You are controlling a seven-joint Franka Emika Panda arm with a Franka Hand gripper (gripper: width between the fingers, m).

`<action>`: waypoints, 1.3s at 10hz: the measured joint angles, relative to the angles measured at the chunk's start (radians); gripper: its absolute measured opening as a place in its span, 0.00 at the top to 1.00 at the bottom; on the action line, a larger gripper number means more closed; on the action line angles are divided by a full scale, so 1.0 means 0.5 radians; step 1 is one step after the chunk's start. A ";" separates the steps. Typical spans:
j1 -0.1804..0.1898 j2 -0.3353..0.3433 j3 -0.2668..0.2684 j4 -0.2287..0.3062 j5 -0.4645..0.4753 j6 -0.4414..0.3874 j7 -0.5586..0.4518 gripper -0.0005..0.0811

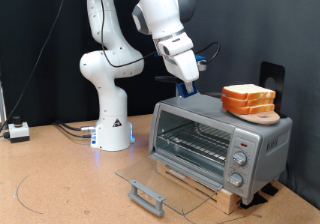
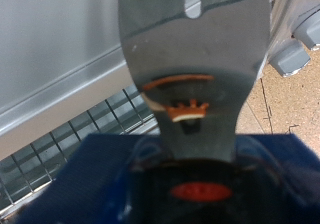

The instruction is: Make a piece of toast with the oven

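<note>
The oven (image 1: 215,144) stands on a wooden board at the exterior view's right. Its glass door (image 1: 150,177) hangs open and flat, with the grey bar handle (image 1: 146,196) in front, and the wire rack (image 1: 195,139) inside is bare. My gripper (image 1: 187,81) hovers over the oven's top, at its corner on the exterior view's left. It is shut on the black handle (image 2: 150,179) of a metal spatula (image 2: 195,64). The wrist view looks along the slotted blade to the rack (image 2: 60,149) and knobs (image 2: 290,54). A separate piece of toast is out of view.
A stack of bread slices (image 1: 248,100) sits on the oven's top towards the exterior view's right, with a black stand (image 1: 270,76) behind it. The robot base (image 1: 112,124) is left of the oven. A small white box (image 1: 17,131) and a cable (image 1: 30,189) lie at far left.
</note>
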 joint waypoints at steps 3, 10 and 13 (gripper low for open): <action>0.000 0.007 0.007 0.000 -0.003 -0.025 0.002 0.51; 0.000 0.038 0.036 0.000 -0.011 -0.015 0.018 0.51; 0.001 0.038 0.081 0.002 -0.003 0.018 0.021 0.51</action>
